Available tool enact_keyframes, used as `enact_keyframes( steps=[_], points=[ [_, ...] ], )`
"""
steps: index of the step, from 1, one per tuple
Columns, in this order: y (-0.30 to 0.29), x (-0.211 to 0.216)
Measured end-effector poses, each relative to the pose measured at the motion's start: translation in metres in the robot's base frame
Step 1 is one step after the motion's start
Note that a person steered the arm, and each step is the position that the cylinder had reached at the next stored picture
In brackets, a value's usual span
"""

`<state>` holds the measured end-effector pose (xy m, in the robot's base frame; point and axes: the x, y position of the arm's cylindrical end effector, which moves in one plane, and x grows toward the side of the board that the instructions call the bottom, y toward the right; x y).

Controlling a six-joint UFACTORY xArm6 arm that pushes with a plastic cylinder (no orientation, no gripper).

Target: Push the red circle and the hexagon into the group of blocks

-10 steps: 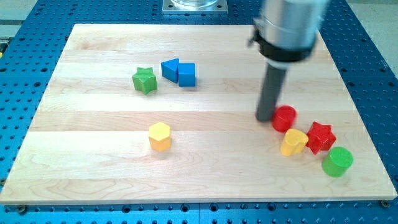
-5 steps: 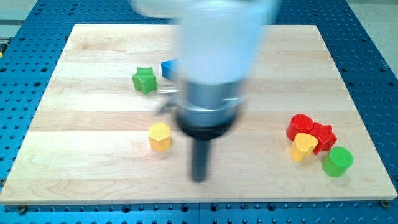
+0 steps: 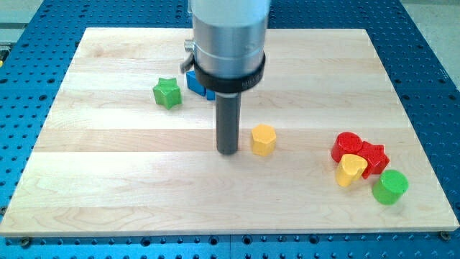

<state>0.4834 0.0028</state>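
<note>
The yellow hexagon [image 3: 263, 139] sits near the middle of the wooden board [image 3: 108, 187]. My tip [image 3: 228, 151] rests on the board just to the hexagon's left, close beside it. The red circle [image 3: 347, 146] lies at the view's right, touching the red star [image 3: 374, 156] and the yellow heart [image 3: 351, 170]. The green circle [image 3: 389, 186] sits just below and right of them.
A green star [image 3: 167, 93] lies at the upper left. A blue block [image 3: 195, 80] shows partly behind the arm's grey body [image 3: 228, 36]; its shape is mostly hidden. The board's edge runs along the view's bottom.
The red circle was pushed into the right-hand cluster. My tip then swung left across the board, and the yellow hexagon has moved right from about the left-centre to the middle.
</note>
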Motion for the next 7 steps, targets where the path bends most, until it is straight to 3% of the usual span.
enact_keyframes(
  steps=[1,2,3,4,5,6,7],
  points=[
    [0.058,-0.001],
    [0.135,0.042],
    [0.141,0.054],
    [0.081,0.056],
    [-0.018,0.009],
    [-0.155,-0.047],
    [-0.218,-0.109]
  ],
)
